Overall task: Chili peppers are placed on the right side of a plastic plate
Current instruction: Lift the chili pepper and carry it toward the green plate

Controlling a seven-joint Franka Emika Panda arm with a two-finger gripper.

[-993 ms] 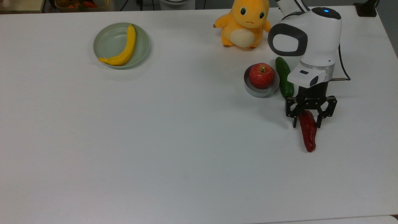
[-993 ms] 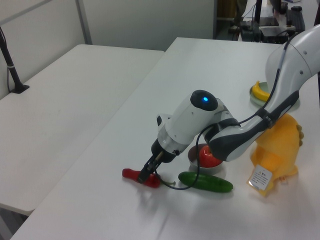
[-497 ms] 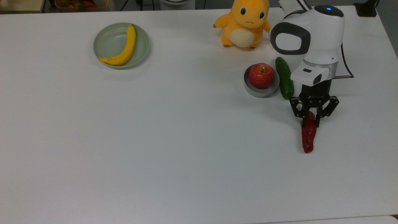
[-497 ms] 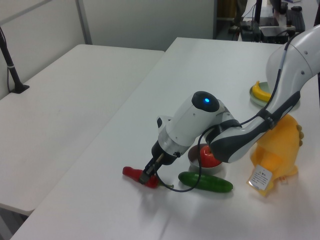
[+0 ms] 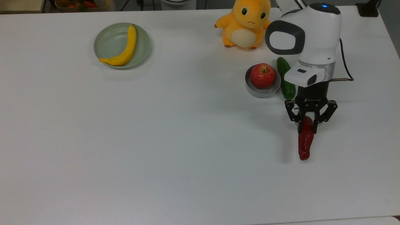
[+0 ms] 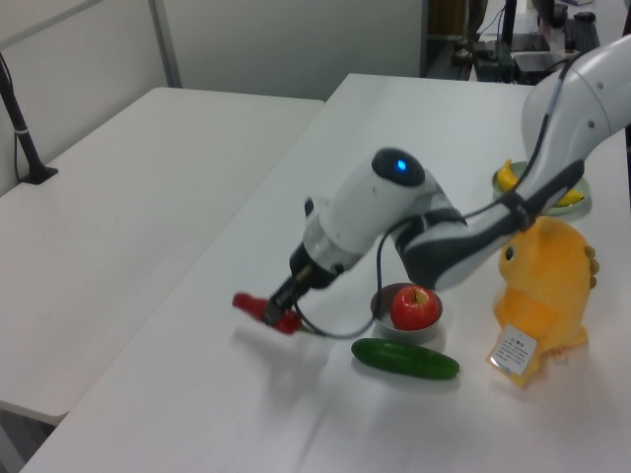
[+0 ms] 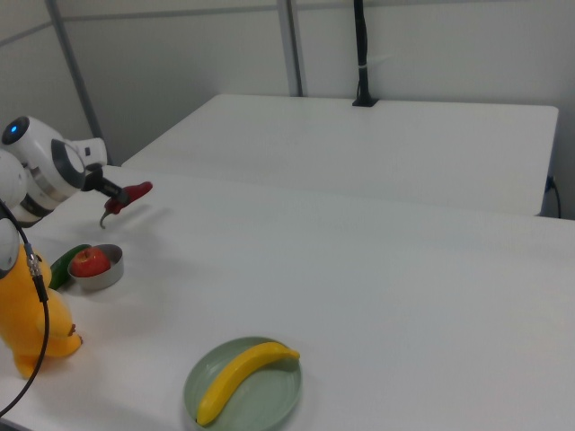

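My gripper is shut on the stem end of the dark red chili pepper, which hangs in the air above the table at the top view's right. In the left view the chili juts out from the gripper, with its green stem curling below. The right view has the chili held clear of the table by the gripper. The pale green plastic plate sits far off at the top view's upper left and holds a yellow banana. The plate lies near the right view's bottom.
A red apple rests in a small grey dish just beside my arm. A dark green cucumber lies against that dish. An orange plush toy stands behind them. White tabletop stretches between the gripper and the plate.
The fingers, open astride the chili a second ago, closed on it. The chili has since risen off the table with the gripper.
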